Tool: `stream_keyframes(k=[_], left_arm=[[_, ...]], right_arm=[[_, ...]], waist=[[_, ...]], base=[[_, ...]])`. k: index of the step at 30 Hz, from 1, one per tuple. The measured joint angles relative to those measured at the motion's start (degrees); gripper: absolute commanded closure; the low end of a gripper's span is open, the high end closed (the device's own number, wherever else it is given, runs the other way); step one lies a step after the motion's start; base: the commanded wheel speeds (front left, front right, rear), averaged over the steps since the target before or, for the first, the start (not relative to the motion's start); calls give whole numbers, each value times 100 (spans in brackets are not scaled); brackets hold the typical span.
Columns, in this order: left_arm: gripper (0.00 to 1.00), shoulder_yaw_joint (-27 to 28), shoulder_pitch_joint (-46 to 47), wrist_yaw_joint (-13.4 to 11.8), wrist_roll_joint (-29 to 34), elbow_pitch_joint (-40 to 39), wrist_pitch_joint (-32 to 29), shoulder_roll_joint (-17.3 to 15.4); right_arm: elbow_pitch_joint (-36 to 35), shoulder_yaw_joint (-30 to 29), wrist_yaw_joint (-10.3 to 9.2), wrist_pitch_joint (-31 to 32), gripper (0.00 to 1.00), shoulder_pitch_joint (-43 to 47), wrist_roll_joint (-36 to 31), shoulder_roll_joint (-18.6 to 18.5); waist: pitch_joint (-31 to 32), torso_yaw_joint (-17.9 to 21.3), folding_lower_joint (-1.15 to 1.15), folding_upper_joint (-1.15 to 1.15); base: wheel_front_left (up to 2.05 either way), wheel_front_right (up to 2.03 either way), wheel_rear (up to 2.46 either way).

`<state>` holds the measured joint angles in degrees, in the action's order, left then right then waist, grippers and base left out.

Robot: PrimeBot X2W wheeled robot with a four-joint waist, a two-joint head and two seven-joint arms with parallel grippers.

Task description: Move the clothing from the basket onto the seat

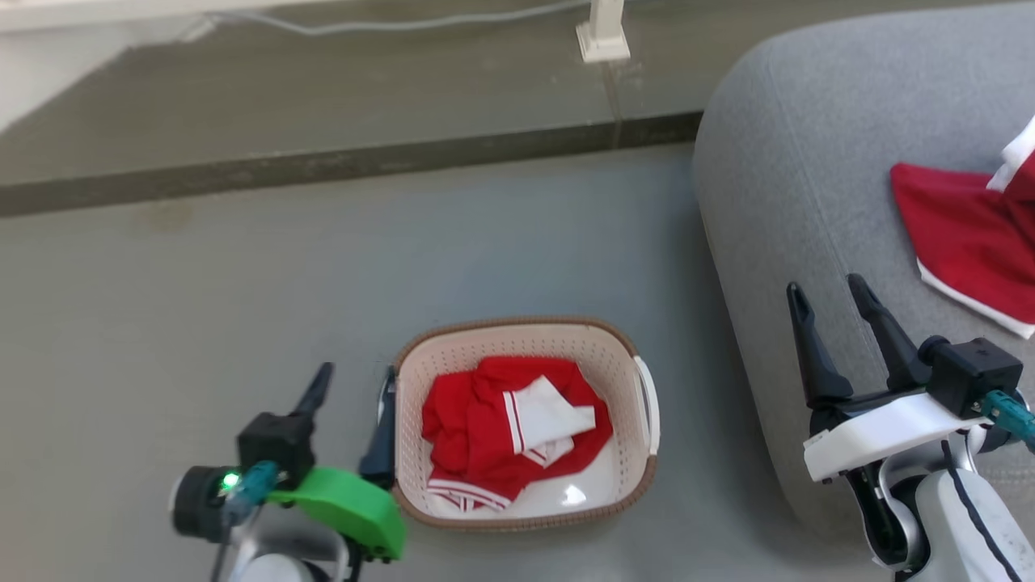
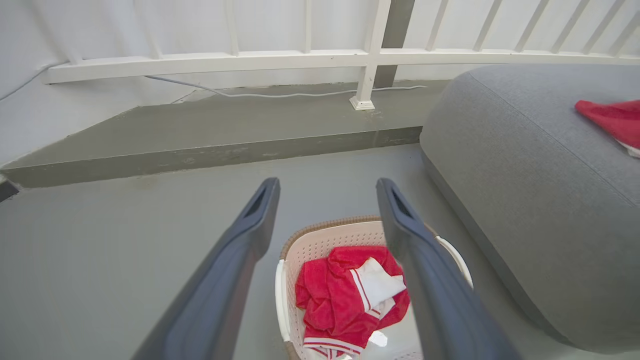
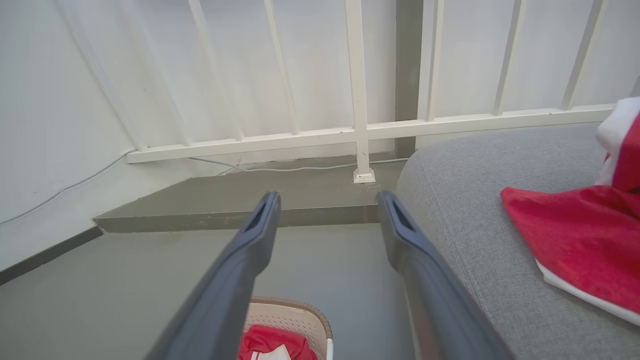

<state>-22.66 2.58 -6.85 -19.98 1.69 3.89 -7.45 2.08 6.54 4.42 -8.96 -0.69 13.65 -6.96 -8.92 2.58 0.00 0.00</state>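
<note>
The left tool [image 1: 358,370] stood released, its two dark fingers spread wide and holding nothing. It was at nine o'clock of the basket [image 1: 616,364], its inner finger close against the rim there (touching or not, I could not tell). The right tool [image 1: 825,284] was likewise spread and empty, poised over the edge of the seat [image 1: 776,162], at three o'clock from the basket. The clothing [image 1: 477,436] lay crumpled inside the basket, a white patch uppermost. The basket sat on the floor [image 1: 242,283] at six o'clock in the head view. One red garment [image 1: 962,234] already lay on the seat, out toward three o'clock.

The likeliest trouble seemed to be the left tool's approach. Coming in from nine o'clock, a finger could catch the rim or handle and shove or tip the light basket. A shallow pinch might take only the top fold, so the heap would trail or drop to the floor on the way across. Fingers driven too deep could snag the perforated wall and lift the basket too.
</note>
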Motion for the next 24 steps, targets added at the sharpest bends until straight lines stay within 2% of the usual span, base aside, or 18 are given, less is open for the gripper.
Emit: stream_keyframes(k=[11, 24], left_arm=[[0, -717, 466, 291, 112, 392, -438, 198], [0, -890, 1268, 466, 285, 1406, -1063, 267]], right_arm=[[-432, -4, -1, 52, 0, -253, 10, -10], [-917, 170, 11, 34, 0, -722, 105, 151]], waist=[[-743, 245, 0, 0], [-1730, 826, 1, 0]], base=[[0, 0, 0], [0, 0, 0]])
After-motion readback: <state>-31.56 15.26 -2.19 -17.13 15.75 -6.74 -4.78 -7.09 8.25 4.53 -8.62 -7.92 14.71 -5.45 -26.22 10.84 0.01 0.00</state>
